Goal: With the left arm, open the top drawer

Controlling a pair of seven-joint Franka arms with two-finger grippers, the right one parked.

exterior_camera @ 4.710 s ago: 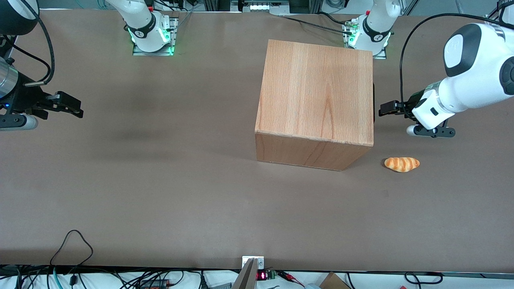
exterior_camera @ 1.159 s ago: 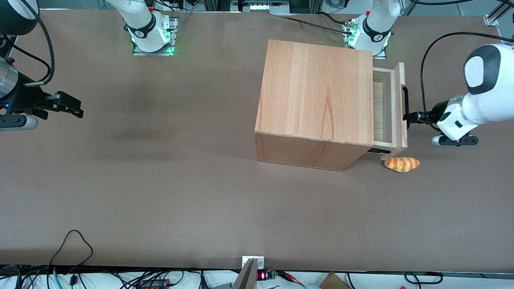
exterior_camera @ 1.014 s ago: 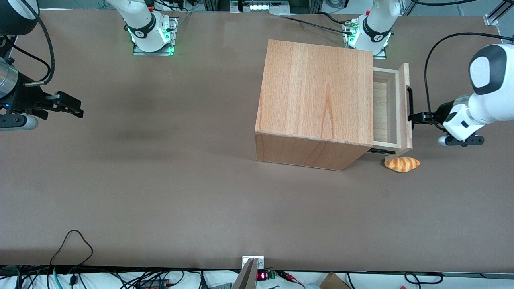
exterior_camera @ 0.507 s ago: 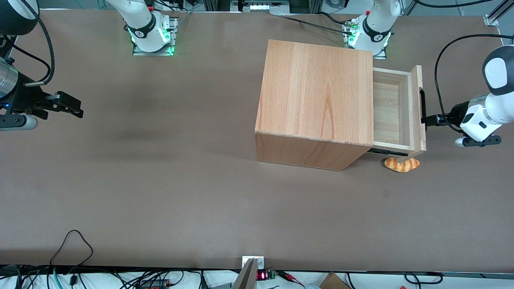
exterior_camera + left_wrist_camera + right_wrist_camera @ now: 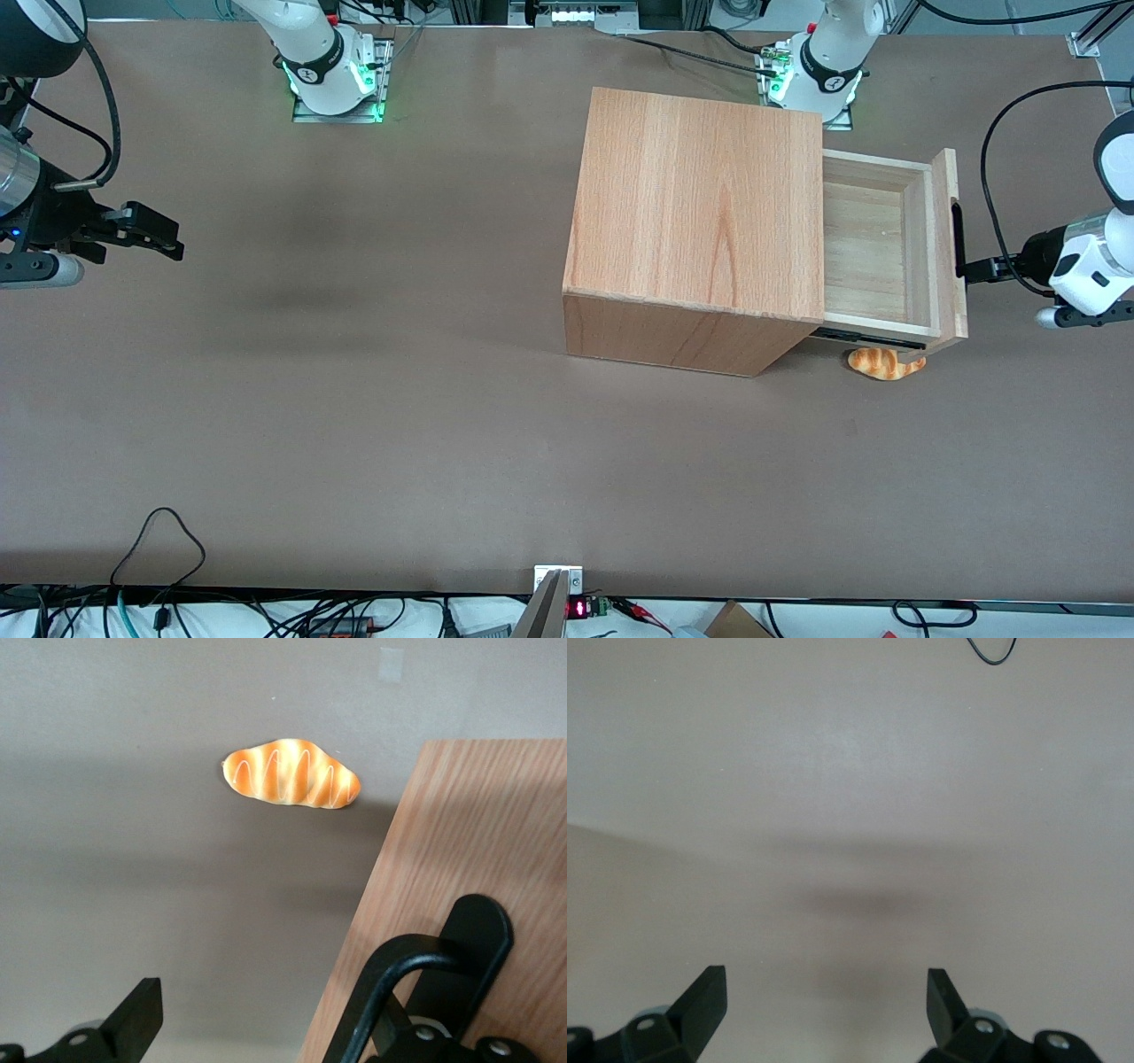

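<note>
The top drawer (image 5: 864, 257) stands pulled well out of the wooden cabinet (image 5: 700, 204), showing its pale plank floor. Its front panel carries a long black handle (image 5: 957, 239), which also shows in the left wrist view (image 5: 416, 983). The left arm (image 5: 1094, 266) reaches in from the working arm's end of the table. Its gripper (image 5: 974, 268) is at the handle, in front of the drawer. In the left wrist view the gripper (image 5: 266, 1014) is open, with one finger (image 5: 133, 1023) free over the table and the other hooked inside the handle.
A toy croissant (image 5: 877, 365) lies on the brown table below the drawer's front corner nearer the front camera, partly covered by it; it also shows in the left wrist view (image 5: 291, 773). The arm bases (image 5: 811, 71) stand at the table's edge farthest from the front camera.
The drawer has slid farther out toward the working arm's end, with the gripper moving along at its handle. The front panel now overhangs part of the croissant.
</note>
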